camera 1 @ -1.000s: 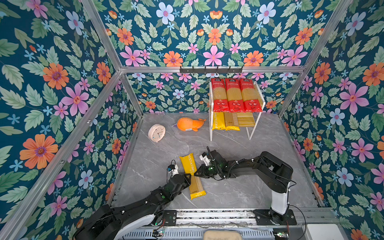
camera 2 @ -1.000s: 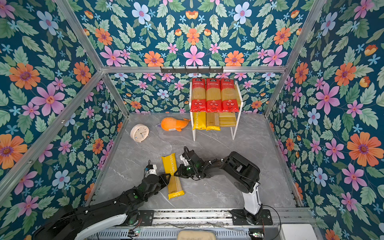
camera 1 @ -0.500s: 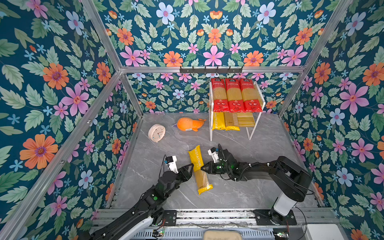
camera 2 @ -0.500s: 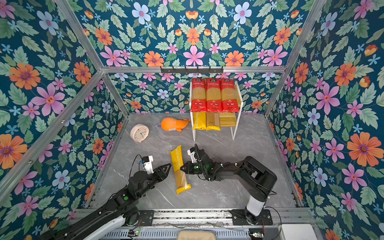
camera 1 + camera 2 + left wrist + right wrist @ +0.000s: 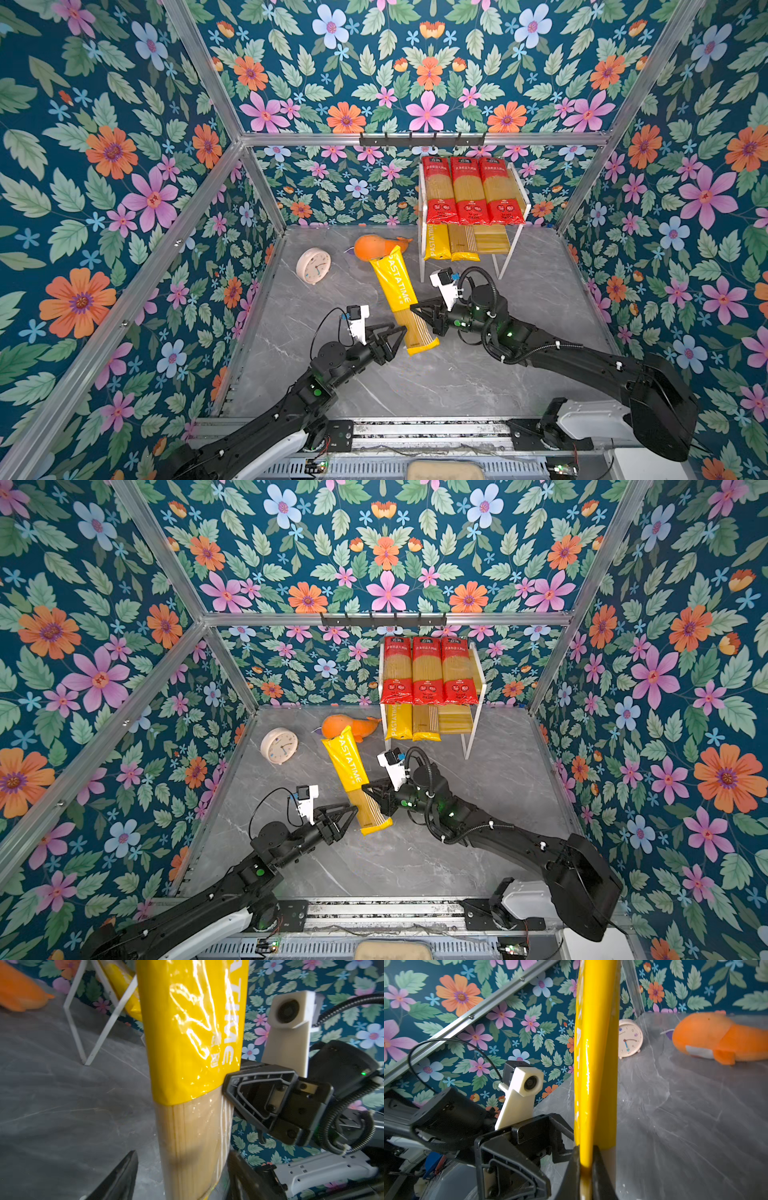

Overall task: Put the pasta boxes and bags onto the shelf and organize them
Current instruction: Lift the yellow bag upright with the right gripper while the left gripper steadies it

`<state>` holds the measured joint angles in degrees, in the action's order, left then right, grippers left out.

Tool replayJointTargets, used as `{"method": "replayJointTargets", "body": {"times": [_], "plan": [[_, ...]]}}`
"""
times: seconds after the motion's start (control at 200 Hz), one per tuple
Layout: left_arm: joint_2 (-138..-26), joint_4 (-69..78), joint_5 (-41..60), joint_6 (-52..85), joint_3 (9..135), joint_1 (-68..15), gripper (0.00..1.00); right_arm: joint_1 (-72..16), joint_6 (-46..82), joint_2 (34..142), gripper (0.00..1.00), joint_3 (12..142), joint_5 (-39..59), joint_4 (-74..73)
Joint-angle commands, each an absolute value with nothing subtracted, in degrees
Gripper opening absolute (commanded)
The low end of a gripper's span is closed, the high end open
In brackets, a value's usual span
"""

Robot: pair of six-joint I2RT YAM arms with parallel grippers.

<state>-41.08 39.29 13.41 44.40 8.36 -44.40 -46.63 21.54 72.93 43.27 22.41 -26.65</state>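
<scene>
Task status: five of the six packs are on the shelf (image 5: 492, 239), with three red-ended packs (image 5: 471, 191) side by side on the upper tier and two yellow packs (image 5: 451, 245) on the lower tier, leaving bare slats to their right. The sixth, the yellow PASTATIME pack (image 5: 397, 291), has changed state within the last second. It lay flat on the table (image 5: 457, 374) with both my grippers at it. It now hangs clear of the table, tilted, with its printed end up beside the orange plush whale (image 5: 376, 247) and its clear end low. The pick-up is therefore complete, and in my judgement the remaining step is transport to the open lower-tier slot. Arm pose: my right arm reaches forward and toward the middle, and my left arm extends from the near left with its wrist aimed at the pack's lower end. My right gripper (image 5: 422, 318) is clamped on the pack's edge where yellow film meets clear film. My left gripper (image 5: 397, 340) has let go: its fingers (image 5: 120, 1176) stand spread to either side of the clear end, the plainly visible one apart from it.
</scene>
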Motion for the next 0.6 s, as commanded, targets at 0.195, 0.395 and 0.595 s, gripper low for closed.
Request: {"method": "replayJointTargets", "body": {"times": [0.195, 0.395, 0.595], "plan": [[-53.0, 60.6, 25.1, 41.1, 12.1, -44.4, 0.67, -45.2, 17.4, 68.7, 0.0, 43.9, 33.9, -36.6], [-52.9, 63.1, 26.6, 39.7, 12.9, -44.4, 0.55, -42.8, 23.0, 68.9, 0.0, 42.5, 37.3, -42.9], [-54.3, 60.7, 27.2, 38.5, 15.3, -44.4, 0.3, -42.4, 26.8, 69.4, 0.07, 42.3, 38.0, -44.0]]}}
